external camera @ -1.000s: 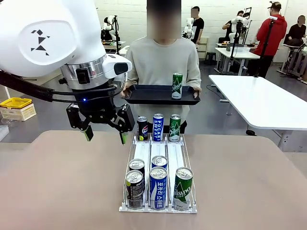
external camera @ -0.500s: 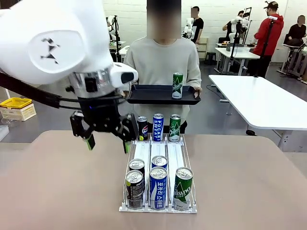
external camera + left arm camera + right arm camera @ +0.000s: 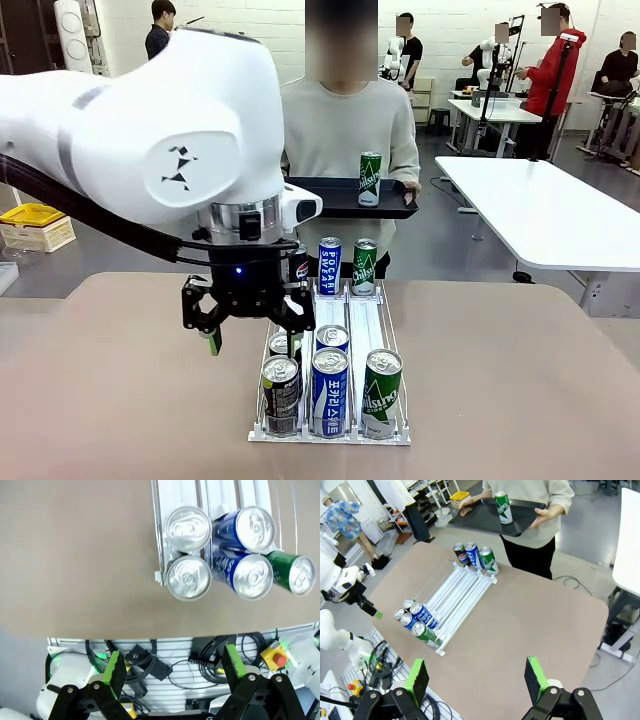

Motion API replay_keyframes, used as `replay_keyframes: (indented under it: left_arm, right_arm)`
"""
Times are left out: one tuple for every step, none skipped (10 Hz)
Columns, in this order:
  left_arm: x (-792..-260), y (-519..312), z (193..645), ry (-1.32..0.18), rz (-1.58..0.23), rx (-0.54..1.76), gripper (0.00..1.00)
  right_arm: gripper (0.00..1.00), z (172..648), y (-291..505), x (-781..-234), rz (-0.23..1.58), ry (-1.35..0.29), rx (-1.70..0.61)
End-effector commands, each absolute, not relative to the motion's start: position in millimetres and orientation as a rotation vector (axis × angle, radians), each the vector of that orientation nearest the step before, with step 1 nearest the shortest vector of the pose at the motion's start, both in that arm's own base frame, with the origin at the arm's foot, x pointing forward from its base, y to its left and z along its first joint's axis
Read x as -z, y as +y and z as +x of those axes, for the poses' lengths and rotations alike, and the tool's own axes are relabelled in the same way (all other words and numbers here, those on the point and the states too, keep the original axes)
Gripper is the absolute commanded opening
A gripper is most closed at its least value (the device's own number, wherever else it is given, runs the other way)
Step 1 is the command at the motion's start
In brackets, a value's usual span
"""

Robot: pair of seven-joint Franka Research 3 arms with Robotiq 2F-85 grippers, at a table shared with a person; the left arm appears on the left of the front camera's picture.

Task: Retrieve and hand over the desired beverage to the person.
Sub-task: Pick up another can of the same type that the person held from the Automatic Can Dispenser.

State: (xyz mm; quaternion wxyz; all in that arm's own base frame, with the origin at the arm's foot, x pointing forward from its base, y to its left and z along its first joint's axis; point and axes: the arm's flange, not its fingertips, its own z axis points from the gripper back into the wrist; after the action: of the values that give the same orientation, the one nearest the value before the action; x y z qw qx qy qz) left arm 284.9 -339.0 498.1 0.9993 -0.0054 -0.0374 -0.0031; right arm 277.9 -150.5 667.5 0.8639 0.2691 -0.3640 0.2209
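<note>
A white wire rack (image 3: 365, 330) on the table holds three lanes of cans. At its near end stand a black can (image 3: 280, 393), a blue can (image 3: 330, 390) and a green can (image 3: 380, 392); more cans stand behind and at the far end. My left gripper (image 3: 254, 342) hangs open well above the table, short of the rack's near left end, nothing between its fingers (image 3: 115, 667). Seen from the left wrist, the silver can tops (image 3: 189, 577) lie well ahead of that gripper (image 3: 174, 665). The person (image 3: 345, 125) holds a black tray (image 3: 330, 205) bearing a green can (image 3: 370, 178). My right gripper (image 3: 476, 679) is open, high over the table.
The brown table (image 3: 500, 380) has bare room left and right of the rack. A white table (image 3: 540, 215) stands at the far right. A yellow box (image 3: 35, 215) sits at the far left. Other people stand in the background.
My left arm has swung right and down, from beside the rack's far left corner to short of its near left end. Its gripper stayed open. The cans and the tray have not moved.
</note>
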Motion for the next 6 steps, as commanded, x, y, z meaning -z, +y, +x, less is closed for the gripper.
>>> replay_keyframes:
  left_arm:
    - [-478.9, -342.5, 294.3, -0.126, -0.006, -0.018, 1.0]
    - [-468.9, -343.6, 297.8, -0.117, -0.008, -0.015, 1.0]
    - [-459.0, -346.3, 302.5, -0.118, -0.015, 0.0, 1.0]
    - [-450.9, -348.3, 306.3, -0.117, -0.014, 0.007, 1.0]
    - [-443.9, -350.5, 309.4, -0.122, -0.011, 0.009, 1.0]
    - [-436.8, -352.6, 312.9, -0.14, 0.005, 0.004, 1.0]
  right_arm:
    - [1.0, 281.1, -151.9, -668.3, 0.561, -0.758, -0.459]
    - [1.0, 281.1, -151.9, -668.3, 0.561, -0.758, -0.459]
    - [1.0, 281.1, -151.9, -668.3, 0.561, -0.758, -0.459]
    - [1.0, 281.1, -151.9, -668.3, 0.561, -0.758, -0.459]
    - [1.0, 281.1, -151.9, -668.3, 0.561, -0.758, -0.459]
    - [1.0, 281.1, -151.9, -668.3, 0.561, -0.758, -0.459]
